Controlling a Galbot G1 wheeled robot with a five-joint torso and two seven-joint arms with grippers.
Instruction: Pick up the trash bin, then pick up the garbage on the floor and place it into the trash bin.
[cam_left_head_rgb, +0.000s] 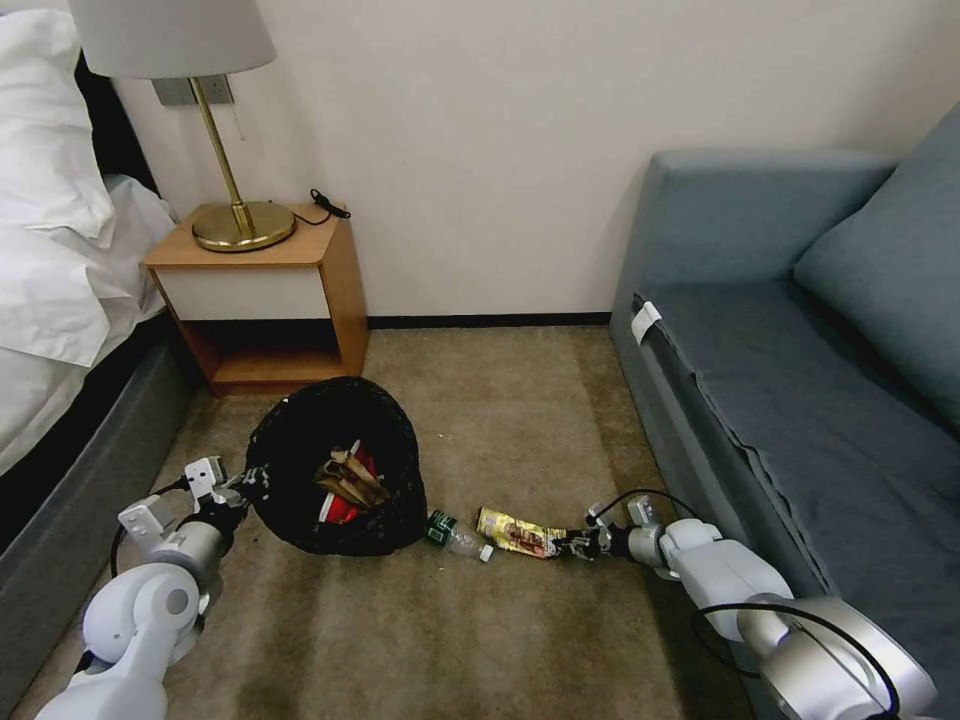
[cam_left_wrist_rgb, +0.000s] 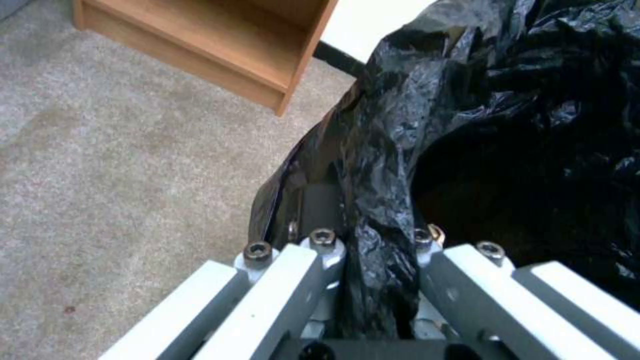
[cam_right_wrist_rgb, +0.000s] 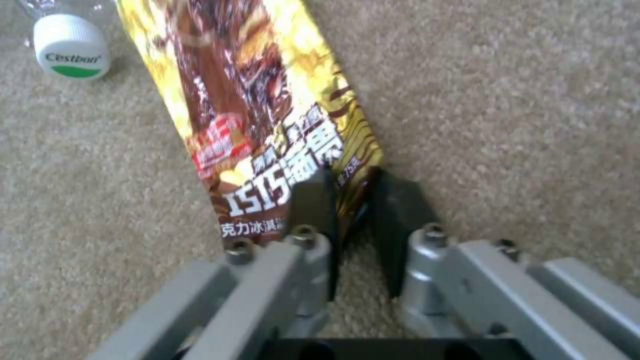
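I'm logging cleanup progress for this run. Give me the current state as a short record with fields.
bin: black-bagged round trash bin, tilted on the carpet
in bin: crumpled brown paper bag, red snack packet
on floor: long gold-yellow wrapper, small clear bottle with green label
left gripper: shut on the bin's bag rim
right gripper: closed on the wrapper's near end

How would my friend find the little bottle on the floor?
Start at the blue-grey sofa and look down at the carpet toward the black-bagged trash bin. The small clear bottle lies right beside the bin, past the gold-yellow wrapper. It is see-through with a green label and white cap, unlike the shiny wrapper.
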